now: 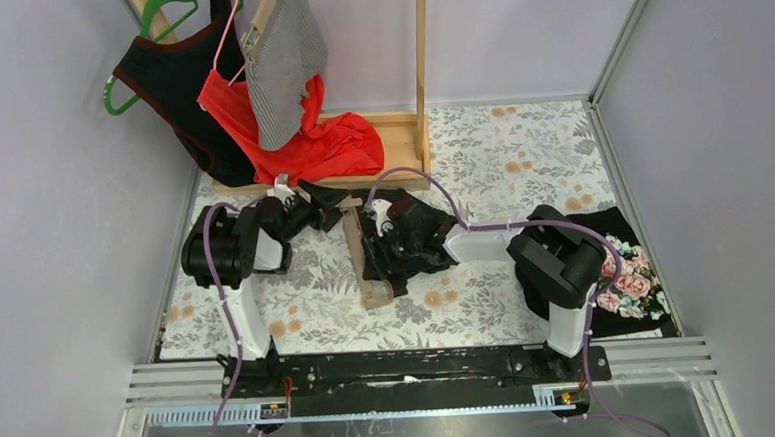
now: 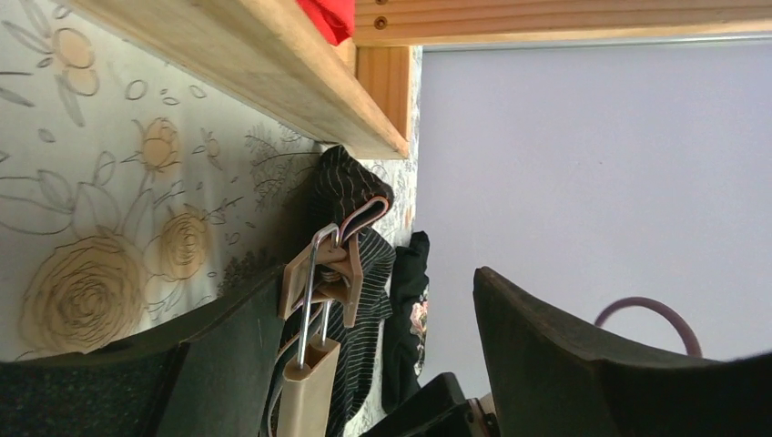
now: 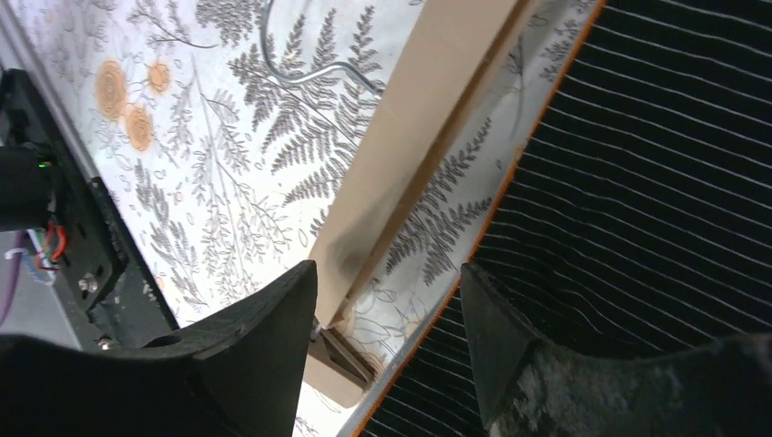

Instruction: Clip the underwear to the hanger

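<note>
A tan hanger lies on the flowered table between my two arms. In the left wrist view one of its clips appears closed on a fold of the black striped underwear. My left gripper stands open, the clip close beside its left finger. In the right wrist view the hanger bar runs diagonally, with its other clip at the low end. The underwear, orange-edged, lies flat to the right. My right gripper is open over the strip of table between bar and underwear, holding nothing.
A wooden rack stands at the back. It carries a red garment, a grey striped garment and a dark top on a green hanger. A black floral garment lies at the right. Walls close in on both sides.
</note>
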